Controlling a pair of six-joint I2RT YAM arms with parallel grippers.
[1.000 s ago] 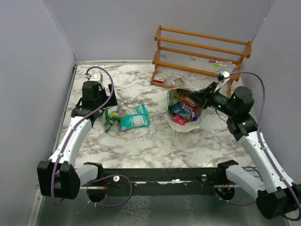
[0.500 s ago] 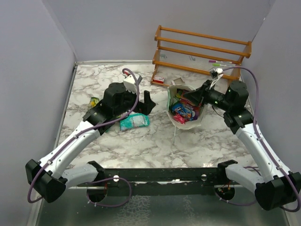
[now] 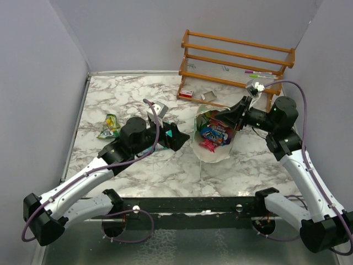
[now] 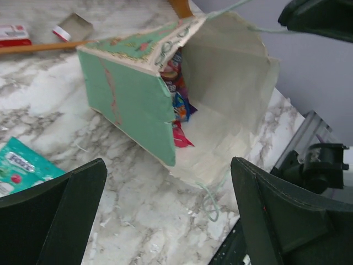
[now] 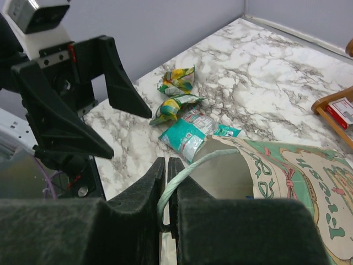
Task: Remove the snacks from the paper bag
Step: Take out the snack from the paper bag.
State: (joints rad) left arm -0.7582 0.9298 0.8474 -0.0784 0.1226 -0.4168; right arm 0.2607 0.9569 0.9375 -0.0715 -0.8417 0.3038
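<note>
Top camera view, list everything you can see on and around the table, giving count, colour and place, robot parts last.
paper bag: one, pale green outside, cream inside, right of centre, mouth open
snack packets in the bag: several, blue, red and pink; exact count hidden
teal-white snack packet: one, on the marble left of the bag
yellow-green snack packets: two, towards the table's left edge
wooden rack: one, orange-brown, far right corner
red-white box: one, at the rack's foot
open cardboard box: one, grey-brown, beside the red-white box
marble table: one, white and grey
left gripper: black, open, facing the bag's mouth
right gripper: black, shut on the bag's string handle
</note>
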